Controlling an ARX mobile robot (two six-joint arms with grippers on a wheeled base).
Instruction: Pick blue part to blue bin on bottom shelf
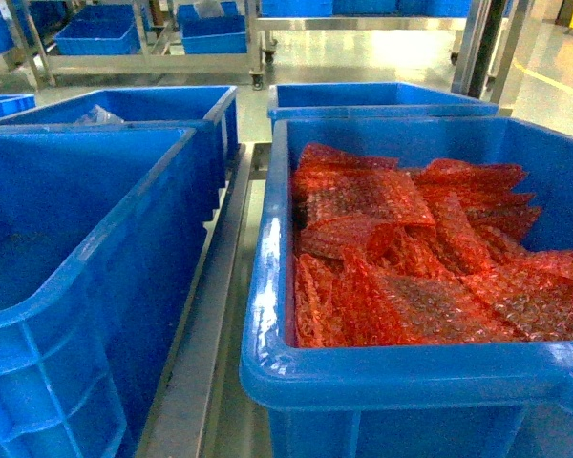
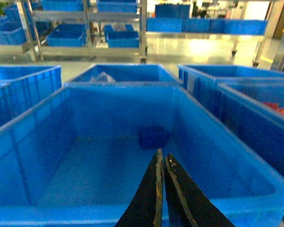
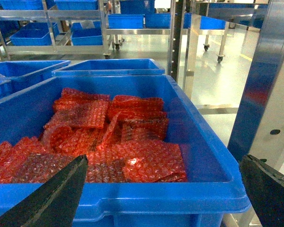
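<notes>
The blue part (image 2: 153, 137) lies on the floor of the blue bin (image 2: 47, 123) — beyond the left claw (image 2: 162, 158), pressed together. Right claw (image 3: 163, 182) spread wide over bubble-wrap bin (image 3: 213, 156).

Right gripper (image 3: 163, 189) hangs wide apart, one dark finger (image 3: 52, 194) low left, the other at the right edge; between them sits a blue bin (image 3: 199, 142) heaped with red bubble-wrap pouches (image 3: 109, 137); another blue bin (image 3: 109, 67) stands just behind; a perforated steel upright (image 3: 267, 85) rises at right; shelving with more bins beyond.
</notes>
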